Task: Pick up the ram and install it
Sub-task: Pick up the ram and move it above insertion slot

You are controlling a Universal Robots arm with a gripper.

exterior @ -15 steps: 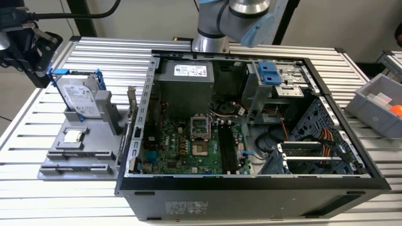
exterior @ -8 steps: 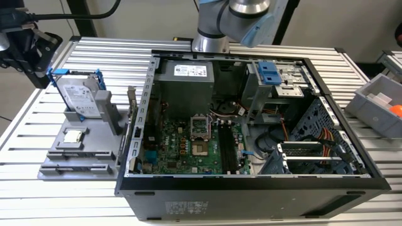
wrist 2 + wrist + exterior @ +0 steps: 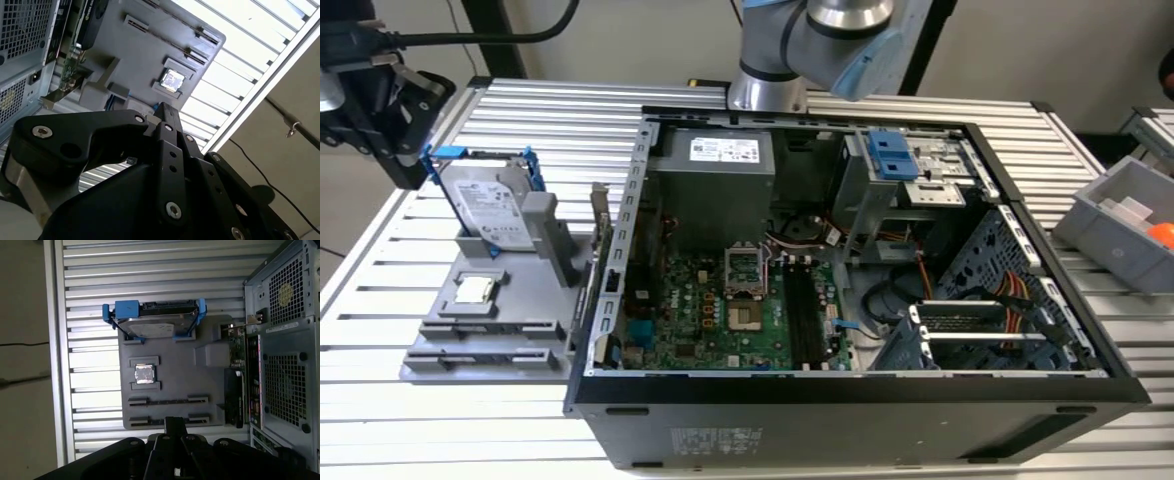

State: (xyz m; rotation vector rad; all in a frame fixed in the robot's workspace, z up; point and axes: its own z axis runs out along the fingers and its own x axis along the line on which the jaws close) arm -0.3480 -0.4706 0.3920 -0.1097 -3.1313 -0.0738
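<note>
The gripper [image 3: 408, 165] is hovering over the gray tray [image 3: 520, 305] on the table [image 3: 360, 420], toward the exterior view's left of the open case [image 3: 854, 395]. In both wrist views its fingers are lying pressed together [image 3: 175, 422] [image 3: 166, 111]. The tray is carrying the drive [image 3: 150, 327] and the CPU [image 3: 144, 374]. Where the ram is sitting cannot be told.

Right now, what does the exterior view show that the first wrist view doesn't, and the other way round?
Exterior view: the motherboard inside the open case, its blue-latched drive bay and the robot arm behind it. First wrist view: the case's perforated rear panel, and the gripper by the gray tray's slotted end. Both: that gray tray, the blue-bracketed hard drive and the CPU chip.
</note>
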